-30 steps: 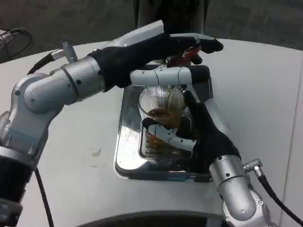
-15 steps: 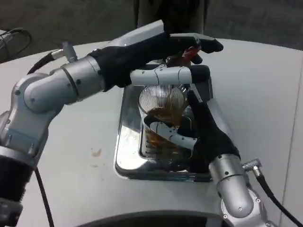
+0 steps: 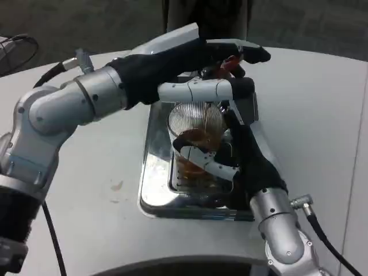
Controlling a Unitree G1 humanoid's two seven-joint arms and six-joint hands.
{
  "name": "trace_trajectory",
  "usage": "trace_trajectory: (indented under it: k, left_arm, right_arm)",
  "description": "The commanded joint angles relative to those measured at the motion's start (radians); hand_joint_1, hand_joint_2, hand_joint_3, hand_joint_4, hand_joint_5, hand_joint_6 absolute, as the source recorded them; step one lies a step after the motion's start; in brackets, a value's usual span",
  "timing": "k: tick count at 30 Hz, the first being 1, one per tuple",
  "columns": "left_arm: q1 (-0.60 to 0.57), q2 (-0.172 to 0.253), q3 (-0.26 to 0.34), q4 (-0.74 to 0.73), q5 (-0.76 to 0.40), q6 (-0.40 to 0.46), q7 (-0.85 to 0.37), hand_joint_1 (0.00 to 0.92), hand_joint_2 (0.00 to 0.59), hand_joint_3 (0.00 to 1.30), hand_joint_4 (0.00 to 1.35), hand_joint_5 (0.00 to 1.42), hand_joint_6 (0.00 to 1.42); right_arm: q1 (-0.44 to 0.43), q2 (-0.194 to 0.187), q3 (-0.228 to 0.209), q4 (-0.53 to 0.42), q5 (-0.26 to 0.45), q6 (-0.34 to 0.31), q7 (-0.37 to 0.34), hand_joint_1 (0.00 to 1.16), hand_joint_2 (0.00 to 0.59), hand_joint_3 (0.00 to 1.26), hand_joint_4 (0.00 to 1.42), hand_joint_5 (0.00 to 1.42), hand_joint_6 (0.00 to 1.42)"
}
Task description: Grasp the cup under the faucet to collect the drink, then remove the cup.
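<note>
A ribbed clear cup (image 3: 195, 129) with brown drink in its bottom stands tilted over the steel drip tray (image 3: 154, 172), below the faucet. My right hand (image 3: 241, 164) grips the cup from the right, its fingers wrapped around the lower part. My left hand (image 3: 195, 63) reaches over the cup from the left and rests on the red faucet lever (image 3: 229, 64), with one finger lying across just above the cup's rim. The faucet spout itself is hidden behind the left hand.
The drip tray has a slotted grate (image 3: 192, 181) with brown liquid on it. A small stain (image 3: 117, 185) marks the white table left of the tray. A dark dispenser body (image 3: 207, 17) rises behind the faucet. Cables trail off both forearms.
My right hand and the cup have stayed nearly in place. The left hand stays on the faucet lever. The drink in the cup looks about the same.
</note>
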Motion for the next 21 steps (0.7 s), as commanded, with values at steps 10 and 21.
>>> trace_trajectory:
  k: [10,21]
  left_arm:
    - [0.019,0.029,-0.005,0.039,0.033,0.024,-0.014,0.0,0.041,0.22,0.15,0.25,0.15]
    - [0.034,0.049,0.003,0.016,0.027,0.024,-0.021,0.0,0.041,0.22,0.16,0.25,0.15]
  right_arm:
    - [-0.01,0.049,-0.021,0.068,0.021,-0.075,-0.075,0.66,0.223,0.0,0.11,0.17,0.0]
    - [0.0,0.085,-0.015,0.082,0.011,-0.113,-0.133,0.68,0.228,0.08,0.19,0.24,0.01]
